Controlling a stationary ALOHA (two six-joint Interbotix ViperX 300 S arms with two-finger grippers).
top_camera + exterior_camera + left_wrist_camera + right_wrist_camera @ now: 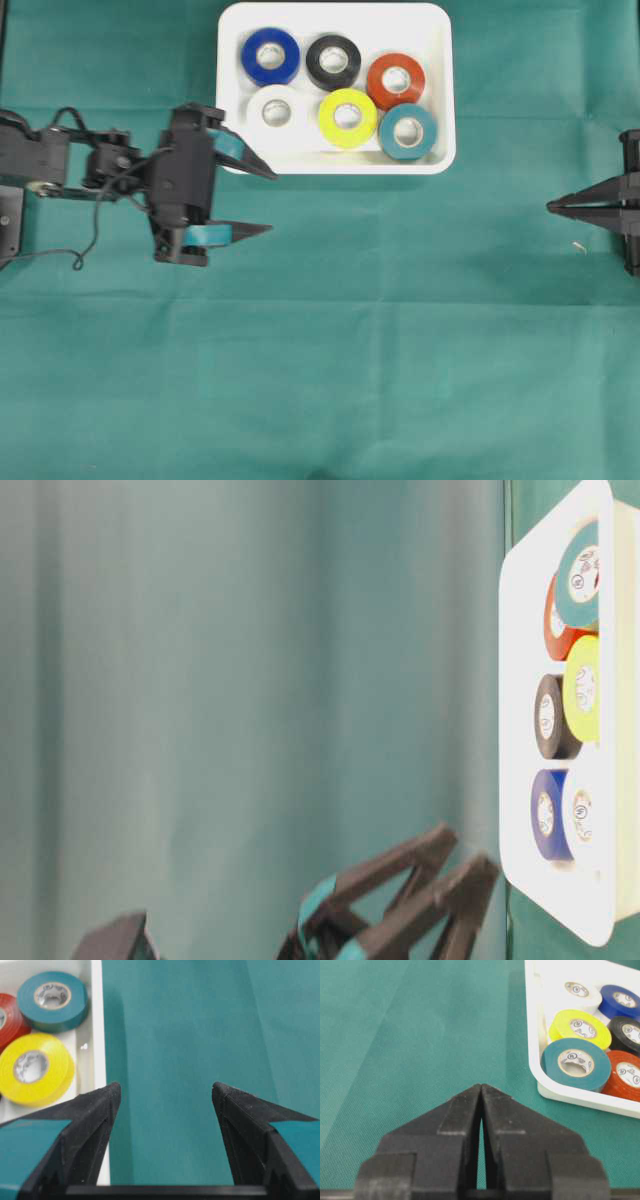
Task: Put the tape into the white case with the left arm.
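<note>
The white case [340, 22] lies at the top middle of the green cloth. Several tape rolls lie flat inside it, among them blue [250, 56], white [257, 112], yellow [328, 118] and teal [388, 131]. My left gripper [272, 202] hovers at the case's lower-left corner, open, with only cloth between its teal-striped fingers. The upper finger overlaps the case's corner; the lower one is over cloth. In the left wrist view the open gripper [166, 1087] frames bare cloth, with the case rim [97, 1020] and the yellow roll [55, 1067] to its left. My right gripper [550, 207] is shut at the right edge.
A green cloth [320, 380] covers the table. A thin black cable [90, 240] loops below the left arm. A small pale speck [580, 247] lies near the right gripper. The right wrist view shows the shut gripper [481, 1086] and the case's near corner [580, 1097].
</note>
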